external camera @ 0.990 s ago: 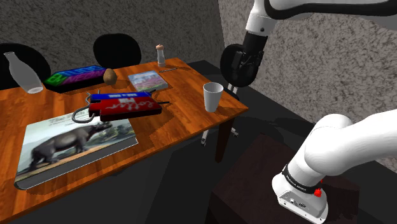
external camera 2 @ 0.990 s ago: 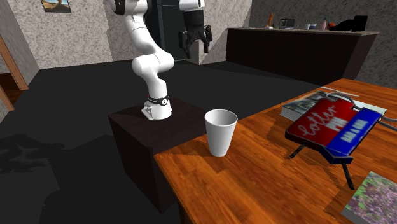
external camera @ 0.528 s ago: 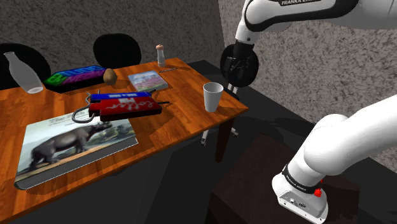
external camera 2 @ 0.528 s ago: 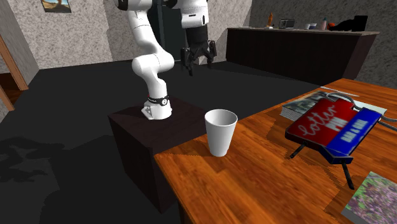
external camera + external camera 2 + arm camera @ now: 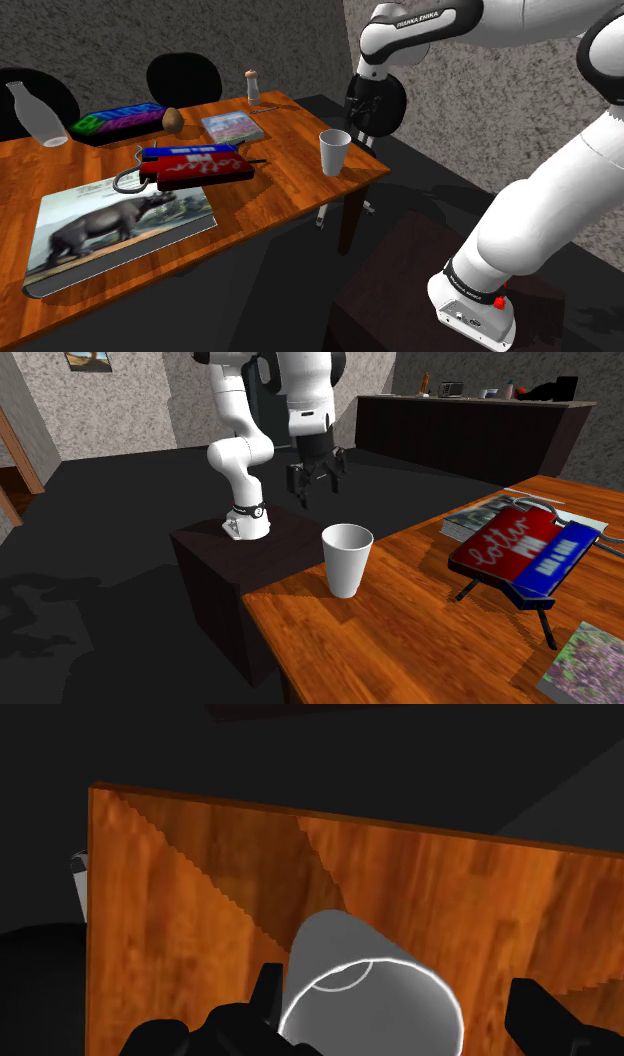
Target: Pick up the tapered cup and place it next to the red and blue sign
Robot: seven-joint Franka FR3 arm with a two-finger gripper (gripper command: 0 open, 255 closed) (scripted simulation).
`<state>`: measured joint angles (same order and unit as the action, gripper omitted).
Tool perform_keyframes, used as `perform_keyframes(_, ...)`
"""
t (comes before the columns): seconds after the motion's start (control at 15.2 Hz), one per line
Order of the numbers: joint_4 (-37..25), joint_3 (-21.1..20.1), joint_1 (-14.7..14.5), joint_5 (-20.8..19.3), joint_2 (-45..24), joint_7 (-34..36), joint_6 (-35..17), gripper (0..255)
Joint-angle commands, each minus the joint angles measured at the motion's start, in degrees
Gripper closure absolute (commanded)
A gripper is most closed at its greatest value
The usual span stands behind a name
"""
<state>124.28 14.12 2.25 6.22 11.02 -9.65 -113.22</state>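
wooden table [image 5: 290, 190], glossy reddish grain, set against rough grey walls [image 5: 100, 40] over a dark floor. two dark chair backs [image 5: 185, 78] rise behind its far edge, their lower parts hidden by the top. on the table: a large book [image 5: 110, 230] with a rhinoceros cover, a smaller book [image 5: 232, 127], a white bottle [image 5: 35, 115], a small shaker [image 5: 253, 88], a brown egg-shaped lump [image 5: 172, 120] and a flat multicoloured box [image 5: 115, 120]. the red and blue sign [image 5: 520, 557] stands on thin dark legs mid-table. the white tapered cup [image 5: 346, 560] stands upright near the table corner closest to the dark stand [image 5: 230, 557], well apart from the sign. the gripper [image 5: 318, 492] hangs above and just behind the cup, clear of it, fingers spread; in the wrist view the cup's mouth [image 5: 370, 1004] sits between them and its near rim is cut off. a long dark counter [image 5: 470, 417] lines the back wall, its clutter too small to name. a pale object [image 5: 78, 869] pokes out past the table edge, unidentifiable.
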Motion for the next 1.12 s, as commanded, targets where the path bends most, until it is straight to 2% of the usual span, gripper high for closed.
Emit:
perform_keyframes(0.0,-2.1,1.0,0.2,1.2,-4.3,-2.1,-1.9,0)
perform_keyframes(0.4,-10.7,2.8,1.7,5.8,-17.2,-8.2,-4.6,0)
perform_keyframes(0.86,-7.9,2.3,1.5,7.1,-19.4,-9.0,-9.5,0)
perform_keyframes(1.06,-7.6,2.3,1.5,7.2,-19.6,-9.1,-9.9,0)
